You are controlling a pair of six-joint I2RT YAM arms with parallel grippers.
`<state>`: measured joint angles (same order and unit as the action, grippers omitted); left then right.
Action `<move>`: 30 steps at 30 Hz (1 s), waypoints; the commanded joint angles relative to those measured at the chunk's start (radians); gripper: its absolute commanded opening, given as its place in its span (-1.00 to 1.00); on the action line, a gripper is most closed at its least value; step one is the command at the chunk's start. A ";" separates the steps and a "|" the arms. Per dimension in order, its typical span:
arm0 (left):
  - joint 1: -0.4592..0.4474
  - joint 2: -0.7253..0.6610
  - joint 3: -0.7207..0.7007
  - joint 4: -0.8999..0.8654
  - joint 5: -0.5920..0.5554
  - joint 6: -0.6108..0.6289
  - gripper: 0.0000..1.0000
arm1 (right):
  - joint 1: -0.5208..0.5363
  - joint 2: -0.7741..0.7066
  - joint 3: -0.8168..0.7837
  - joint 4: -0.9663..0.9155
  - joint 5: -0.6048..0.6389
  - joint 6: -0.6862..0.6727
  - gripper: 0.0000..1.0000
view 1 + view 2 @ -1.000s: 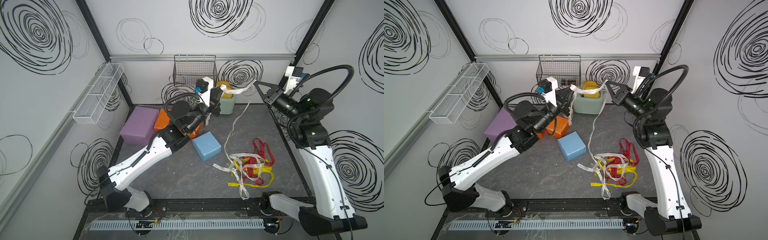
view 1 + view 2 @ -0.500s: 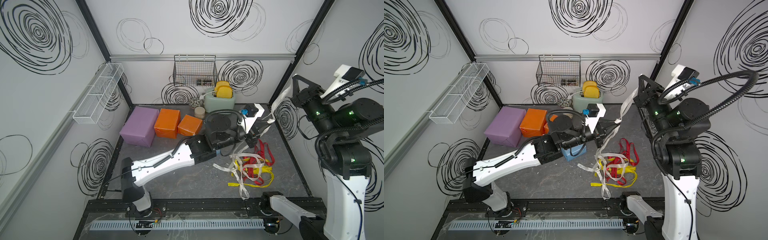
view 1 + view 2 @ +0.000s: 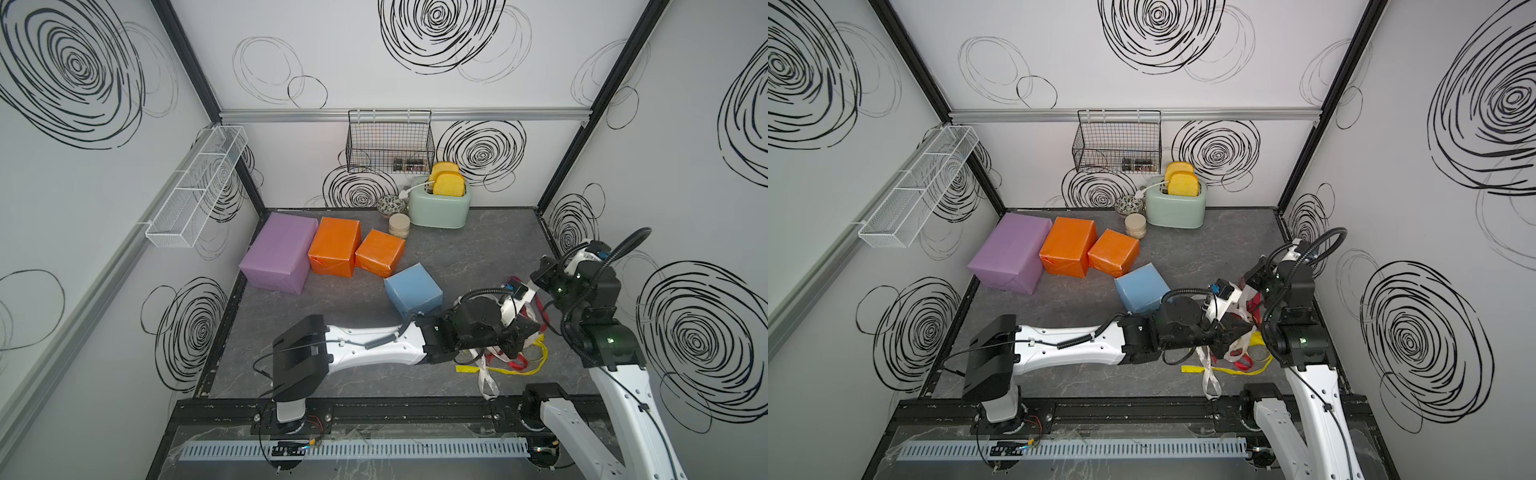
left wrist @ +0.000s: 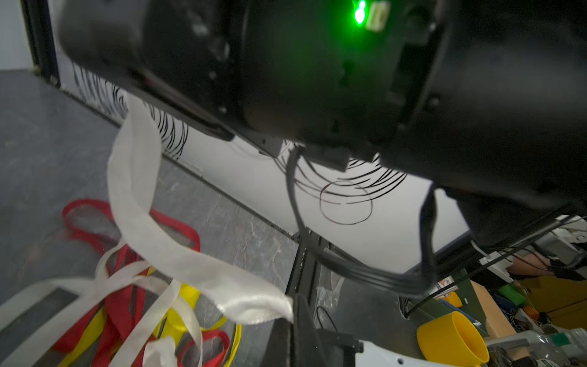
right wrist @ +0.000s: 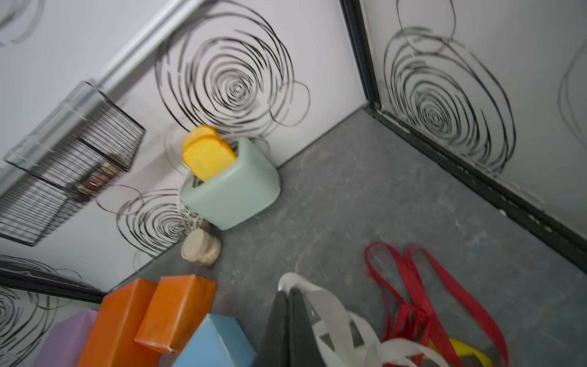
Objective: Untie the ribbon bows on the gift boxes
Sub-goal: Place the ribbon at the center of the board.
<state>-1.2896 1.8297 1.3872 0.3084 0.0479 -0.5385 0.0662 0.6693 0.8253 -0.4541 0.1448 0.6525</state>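
Pinches a white ribbon (image 4: 139,190) by one end with the left tool (image 4: 293,313), fingers pressed shut on it. Grips the same strip with the right tool (image 5: 288,305), likewise closed, ribbon looped over its tip. Holds both tools low and near each other at the near right corner of the counter (image 3: 478,249), the strip curving between them.

Directly beneath, a loose heap flat on the counter, off every box: a red ribbon (image 5: 444,286), a yellow ribbon (image 3: 528,371) and a second white ribbon (image 3: 484,374), tangled over one another.

Just left of the heap, beside the left arm's wrist: the light-blue cube (image 3: 413,291), turned at an angle. Farther back, side by side toward the left wall: the smaller orange cube (image 3: 379,252), the medium orange box (image 3: 334,245), the lilac box (image 3: 278,253).

Against the back wall: a mint-green toaster (image 3: 438,208) with two yellow toast slices (image 3: 448,185) standing in its slots. Just beside it a small patterned bowl (image 3: 390,204), contents not discernible, and in front of that a round jar (image 3: 400,224) with its lid on.

On the back wall above: a black wire basket (image 3: 388,145) holding a few small dark jars (image 3: 409,165) toward one end. On the left wall: a white mesh rack (image 3: 195,195) split into compartments.
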 commanded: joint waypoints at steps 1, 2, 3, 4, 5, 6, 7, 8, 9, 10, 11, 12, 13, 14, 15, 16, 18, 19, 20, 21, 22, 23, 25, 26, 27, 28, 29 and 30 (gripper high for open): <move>0.000 -0.001 -0.038 0.011 -0.120 -0.116 -1.00 | -0.010 -0.044 -0.095 0.020 -0.003 0.104 -1.00; 0.001 -0.003 -0.052 -0.003 -0.145 -0.123 -0.98 | -0.012 -0.041 -0.126 0.019 -0.006 0.118 -1.00; 0.004 -0.005 -0.072 -0.011 -0.168 -0.130 -0.95 | -0.015 -0.035 -0.161 0.017 -0.008 0.129 -1.00; 0.003 -0.007 -0.091 -0.008 -0.175 -0.137 -0.78 | -0.020 -0.027 -0.186 0.020 -0.020 0.133 -1.00; 0.006 -0.008 -0.112 0.001 -0.177 -0.143 -0.73 | -0.024 -0.022 -0.214 0.027 -0.040 0.140 -1.00; 0.011 -0.006 -0.128 0.003 -0.177 -0.152 -0.69 | -0.026 -0.018 -0.242 0.034 -0.052 0.150 -1.00; 0.015 -0.002 -0.136 0.008 -0.173 -0.157 -0.64 | -0.028 -0.017 -0.264 0.044 -0.063 0.153 -1.00; 0.025 0.003 -0.143 0.006 -0.174 -0.163 -0.63 | -0.028 -0.015 -0.290 0.054 -0.074 0.156 -1.00; 0.034 0.010 -0.146 0.002 -0.172 -0.173 -0.63 | -0.028 -0.012 -0.310 0.054 -0.076 0.165 -1.00; 0.047 0.016 -0.146 0.001 -0.161 -0.182 -0.63 | -0.028 -0.008 -0.325 0.052 -0.075 0.173 -1.00; 0.062 0.024 -0.143 -0.001 -0.148 -0.188 -0.63 | -0.029 -0.002 -0.339 0.048 -0.073 0.180 -1.00; 0.076 0.031 -0.135 0.003 -0.138 -0.192 -0.63 | -0.029 0.005 -0.353 0.038 -0.067 0.187 -1.00; 0.088 0.039 -0.126 0.004 -0.121 -0.192 -0.63 | -0.032 0.008 -0.365 0.031 -0.058 0.196 -1.00; 0.097 0.052 -0.106 0.010 -0.097 -0.183 -0.61 | -0.033 0.010 -0.380 0.024 -0.046 0.205 -1.00; 0.105 0.070 -0.078 0.000 -0.077 -0.169 -0.60 | -0.038 0.010 -0.393 0.020 -0.040 0.212 -1.00; 0.113 0.089 -0.042 -0.028 -0.075 -0.158 -0.57 | -0.044 0.011 -0.402 0.021 -0.038 0.214 -0.98; 0.130 0.137 0.029 -0.093 -0.063 -0.136 -0.46 | -0.062 0.016 -0.417 0.027 -0.049 0.215 -0.94; 0.137 0.158 0.062 -0.128 -0.065 -0.131 -0.39 | -0.067 0.019 -0.424 0.032 -0.053 0.213 -0.94; 0.144 0.182 0.095 -0.162 -0.073 -0.128 -0.27 | -0.074 0.023 -0.431 0.036 -0.053 0.213 -0.94; 0.148 0.202 0.126 -0.194 -0.076 -0.126 -0.14 | -0.082 0.027 -0.437 0.041 -0.051 0.213 -0.94; 0.153 0.219 0.156 -0.225 -0.076 -0.122 -0.02 | -0.089 0.030 -0.443 0.041 -0.048 0.213 -0.93; 0.153 0.241 0.191 -0.274 -0.082 -0.112 0.12 | -0.100 0.034 -0.449 0.045 -0.048 0.213 -0.88; 0.154 0.267 0.244 -0.340 -0.100 -0.093 0.35 | -0.121 0.040 -0.460 0.050 -0.057 0.213 -0.80; 0.156 0.272 0.257 -0.361 -0.108 -0.084 0.48 | -0.134 0.047 -0.464 0.058 -0.070 0.210 -0.72; 0.157 0.273 0.265 -0.376 -0.120 -0.078 0.57 | -0.150 0.056 -0.467 0.062 -0.083 0.208 -0.37; 0.159 0.268 0.266 -0.383 -0.130 -0.073 0.63 | -0.161 0.063 -0.468 0.065 -0.093 0.207 0.07; 0.161 0.259 0.265 -0.391 -0.143 -0.067 0.75 | -0.171 0.071 -0.469 0.070 -0.102 0.205 0.43; 0.161 0.250 0.265 -0.400 -0.159 -0.058 0.84 | -0.181 0.076 -0.466 0.071 -0.108 0.203 0.60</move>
<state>-1.1347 2.0945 1.6207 -0.0250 -0.0616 -0.6197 -0.0925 0.7334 0.3653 -0.4110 0.0597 0.8532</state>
